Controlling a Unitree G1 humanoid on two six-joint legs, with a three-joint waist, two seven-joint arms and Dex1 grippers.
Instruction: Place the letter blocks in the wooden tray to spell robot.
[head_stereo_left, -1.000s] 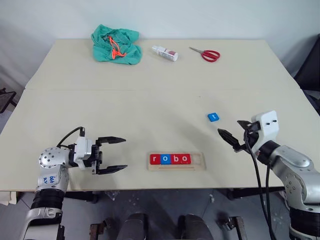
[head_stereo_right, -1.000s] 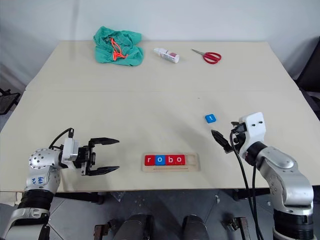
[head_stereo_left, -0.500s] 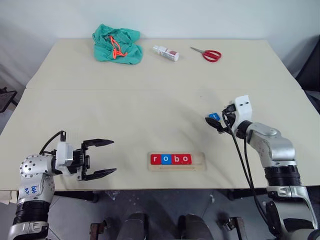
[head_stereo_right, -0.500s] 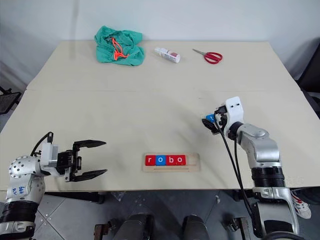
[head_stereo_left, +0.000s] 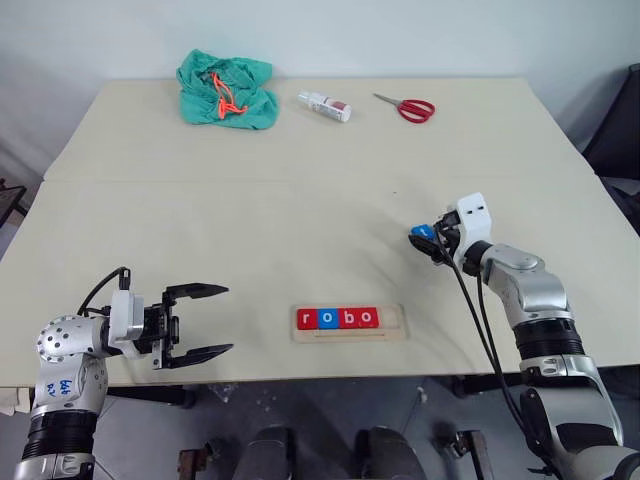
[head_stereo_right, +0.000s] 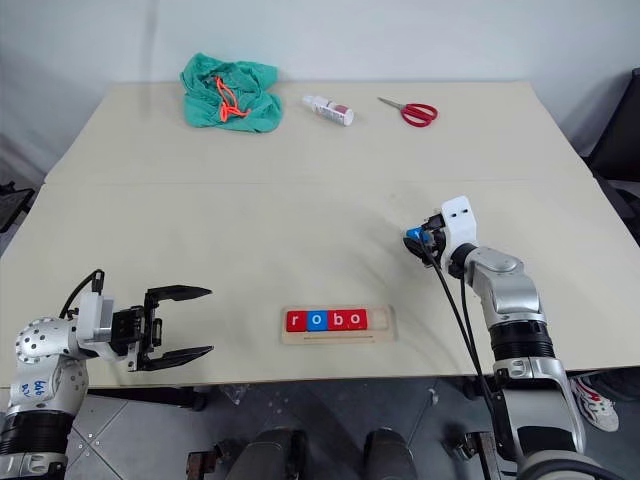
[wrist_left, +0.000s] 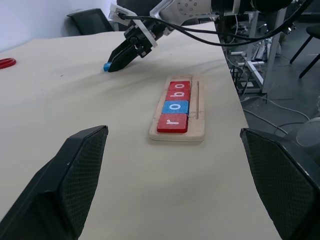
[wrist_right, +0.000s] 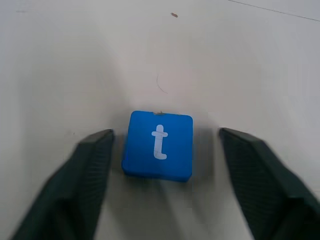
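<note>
Right tool (head_stereo_right: 413, 240) at blue tile (head_stereo_right: 412, 236)

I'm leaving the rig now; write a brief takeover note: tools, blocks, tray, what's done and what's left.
Left tool: open, empty, left of the wooden tray.
Right tool: fingers straddle the blue t block lying flat on the table, one finger touching or nearly so, the other apart; no grip yet.
Done: r, o, b, o blocks sit in the tray.
Left: grasp the t and set it in the free slot right of the last o.

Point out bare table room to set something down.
Free: the broad middle between the green cloth, bottle, scissors and the wooden tray. Crowded: around the blue t block, bracketed by the right gripper.
</note>
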